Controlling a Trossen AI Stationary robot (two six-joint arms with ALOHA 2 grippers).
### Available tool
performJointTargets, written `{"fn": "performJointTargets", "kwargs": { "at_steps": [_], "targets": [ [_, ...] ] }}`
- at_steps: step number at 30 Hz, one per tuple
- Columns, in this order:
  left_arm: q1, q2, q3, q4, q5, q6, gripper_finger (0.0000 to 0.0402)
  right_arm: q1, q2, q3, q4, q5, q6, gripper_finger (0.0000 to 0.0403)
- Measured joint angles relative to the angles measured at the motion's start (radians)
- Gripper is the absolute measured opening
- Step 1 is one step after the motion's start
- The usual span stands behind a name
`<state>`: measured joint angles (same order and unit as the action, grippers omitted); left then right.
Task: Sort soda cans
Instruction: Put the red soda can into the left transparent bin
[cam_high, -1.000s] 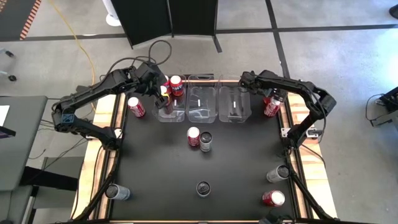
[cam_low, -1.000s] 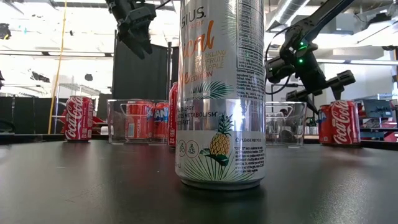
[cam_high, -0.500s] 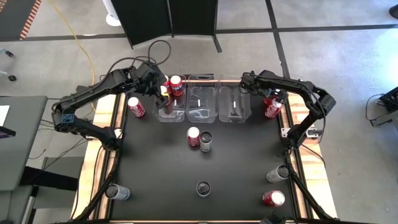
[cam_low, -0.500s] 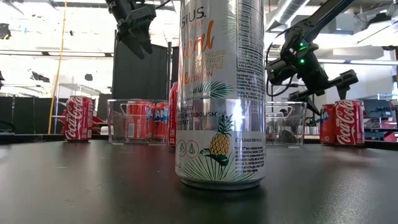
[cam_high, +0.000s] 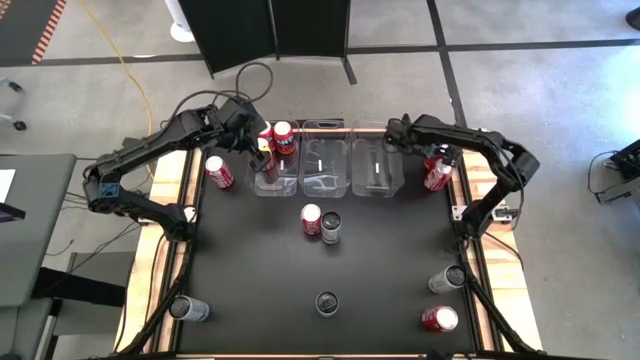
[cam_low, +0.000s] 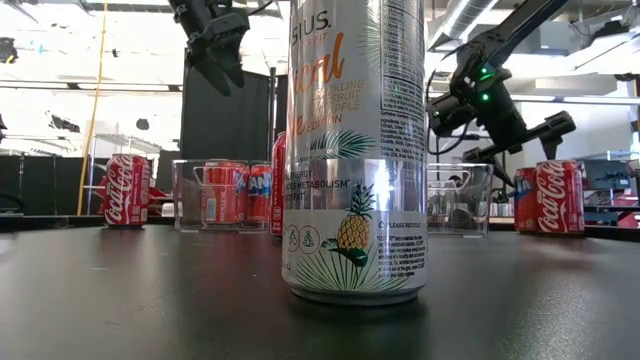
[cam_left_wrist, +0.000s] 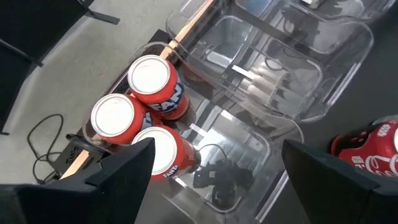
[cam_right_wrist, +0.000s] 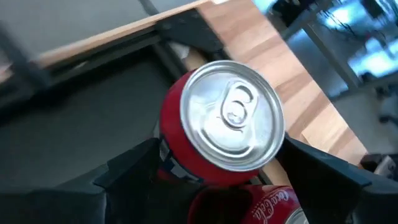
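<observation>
My left gripper (cam_high: 262, 152) hangs open and empty above the left clear bin (cam_high: 272, 178); it also shows in the left wrist view (cam_left_wrist: 217, 149). Three red cans (cam_left_wrist: 149, 78) stand upright in that bin's far part. My right gripper (cam_high: 437, 160) is open above a red can (cam_right_wrist: 233, 118) at the table's far right edge. Its fingers stand on either side of the can's silver top, and a second red can (cam_right_wrist: 270, 205) stands close beside it. In the low view the gripper (cam_low: 520, 130) is above the can (cam_low: 548, 197).
Two more clear bins (cam_high: 325, 165) (cam_high: 377, 168) stand in the far row. A red can (cam_high: 218, 171) stands left of the bins. A red and a silver can (cam_high: 321, 223) stand mid-table. More cans (cam_high: 326, 302) (cam_high: 187, 308) (cam_high: 447, 278) (cam_high: 440, 319) are near the front.
</observation>
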<state>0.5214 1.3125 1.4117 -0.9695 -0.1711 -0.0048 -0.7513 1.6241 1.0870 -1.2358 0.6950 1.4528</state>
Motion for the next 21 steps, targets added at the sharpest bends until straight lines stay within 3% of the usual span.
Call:
{"fn": "performJointTargets", "kwargs": {
  "at_steps": [6,14,21],
  "targets": [
    [0.034,0.0,0.0,0.0,-0.001,0.003,0.0346,0.057,0.0,0.0,-0.013,0.058,-0.027,0.0354],
    [0.053,0.0,0.0,-0.001,0.0,0.011,0.0346,0.048,0.0,0.0,-0.032,0.125,-0.036,0.0353],
    [0.053,0.0,0.0,-0.002,0.002,0.007,0.0346,0.057,-0.014,0.0,-0.135,0.141,0.105,0.0353]
  ]
}}
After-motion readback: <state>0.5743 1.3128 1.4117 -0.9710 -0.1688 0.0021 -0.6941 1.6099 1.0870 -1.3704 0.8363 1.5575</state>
